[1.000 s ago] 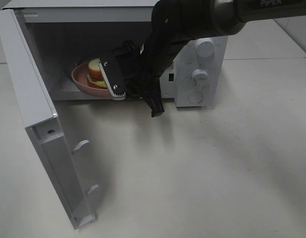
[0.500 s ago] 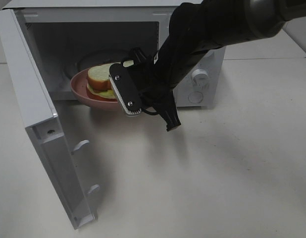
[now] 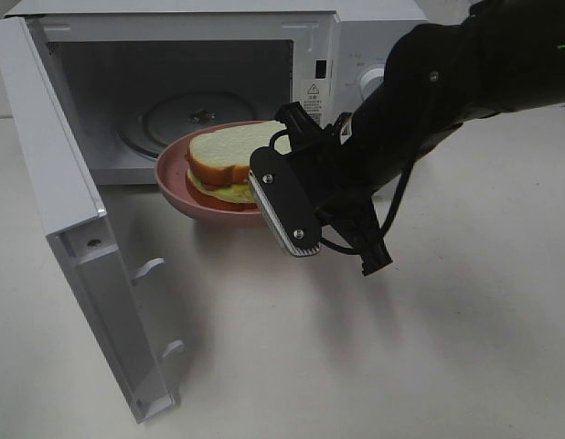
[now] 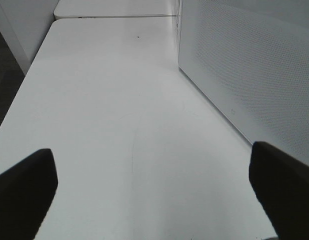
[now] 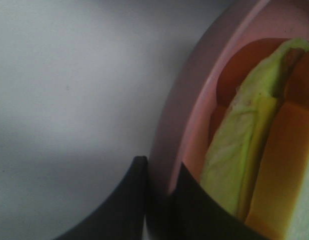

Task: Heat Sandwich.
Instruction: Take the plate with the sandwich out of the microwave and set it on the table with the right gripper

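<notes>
Your right gripper (image 5: 162, 200) is closed on the rim of the pink plate (image 3: 177, 178), 1 finger inside the rim and 1 outside. The sandwich (image 3: 232, 165) lies on this plate, held in front of the open microwave (image 3: 328, 37), above the table (image 3: 374, 366). Your left gripper (image 4: 154, 195) stands wide open over the bare table and holds nothing.

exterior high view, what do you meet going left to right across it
open microwave door → turntable inside the microwave → sandwich on the pink plate → right hand gripping the plate rim → microwave knob
</notes>
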You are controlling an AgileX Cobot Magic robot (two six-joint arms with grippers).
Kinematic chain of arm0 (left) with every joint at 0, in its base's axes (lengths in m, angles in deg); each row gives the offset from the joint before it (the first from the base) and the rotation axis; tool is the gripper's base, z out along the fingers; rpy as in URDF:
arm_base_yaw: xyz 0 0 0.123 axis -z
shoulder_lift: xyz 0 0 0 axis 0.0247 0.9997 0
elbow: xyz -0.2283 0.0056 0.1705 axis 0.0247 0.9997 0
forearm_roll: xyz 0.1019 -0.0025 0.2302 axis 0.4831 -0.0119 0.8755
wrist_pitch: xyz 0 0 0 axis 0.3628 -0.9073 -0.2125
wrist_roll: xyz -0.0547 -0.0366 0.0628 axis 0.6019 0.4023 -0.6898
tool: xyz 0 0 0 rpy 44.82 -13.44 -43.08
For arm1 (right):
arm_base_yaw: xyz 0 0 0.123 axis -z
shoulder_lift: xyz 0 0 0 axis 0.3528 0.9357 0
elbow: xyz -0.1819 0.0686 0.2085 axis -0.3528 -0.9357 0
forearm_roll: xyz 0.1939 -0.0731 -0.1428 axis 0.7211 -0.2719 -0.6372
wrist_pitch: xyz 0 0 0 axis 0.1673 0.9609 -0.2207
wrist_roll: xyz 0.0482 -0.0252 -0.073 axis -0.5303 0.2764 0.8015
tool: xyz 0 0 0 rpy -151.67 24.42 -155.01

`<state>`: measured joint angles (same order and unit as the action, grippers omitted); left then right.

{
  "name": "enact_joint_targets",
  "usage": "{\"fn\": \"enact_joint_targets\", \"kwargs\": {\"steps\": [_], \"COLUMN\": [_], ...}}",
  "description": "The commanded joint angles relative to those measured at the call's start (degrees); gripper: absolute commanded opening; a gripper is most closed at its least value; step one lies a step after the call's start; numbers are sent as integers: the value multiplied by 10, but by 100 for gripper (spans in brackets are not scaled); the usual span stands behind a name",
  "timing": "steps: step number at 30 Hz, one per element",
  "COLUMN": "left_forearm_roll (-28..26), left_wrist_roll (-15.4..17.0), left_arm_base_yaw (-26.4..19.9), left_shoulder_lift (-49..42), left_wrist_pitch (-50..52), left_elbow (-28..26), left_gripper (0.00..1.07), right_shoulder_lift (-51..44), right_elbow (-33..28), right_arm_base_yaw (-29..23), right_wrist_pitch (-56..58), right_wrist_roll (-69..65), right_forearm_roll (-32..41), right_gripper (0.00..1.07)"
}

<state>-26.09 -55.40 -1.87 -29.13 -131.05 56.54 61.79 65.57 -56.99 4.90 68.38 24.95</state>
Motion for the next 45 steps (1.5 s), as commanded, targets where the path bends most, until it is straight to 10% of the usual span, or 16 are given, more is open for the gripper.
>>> {"fn": "enact_joint_targets", "kwargs": {"steps": [1, 45], "left_forearm_roll": [-3, -3], "left_wrist_roll": [0, 0], "left_arm_base_yaw": [-2, -2], "left_shoulder_lift": [-15, -15], "left_wrist_pitch": [2, 2], "left_elbow": [2, 2], "left_gripper": [100, 100], "right_shoulder_lift": [-44, -421], "right_elbow": [-33, -303], "right_arm_base_yaw": [9, 9], "right_wrist_pitch": [-28, 27], "right_wrist_roll": [-5, -56], "right_forearm_roll": [-5, -18], "right_gripper": [0, 0]}}
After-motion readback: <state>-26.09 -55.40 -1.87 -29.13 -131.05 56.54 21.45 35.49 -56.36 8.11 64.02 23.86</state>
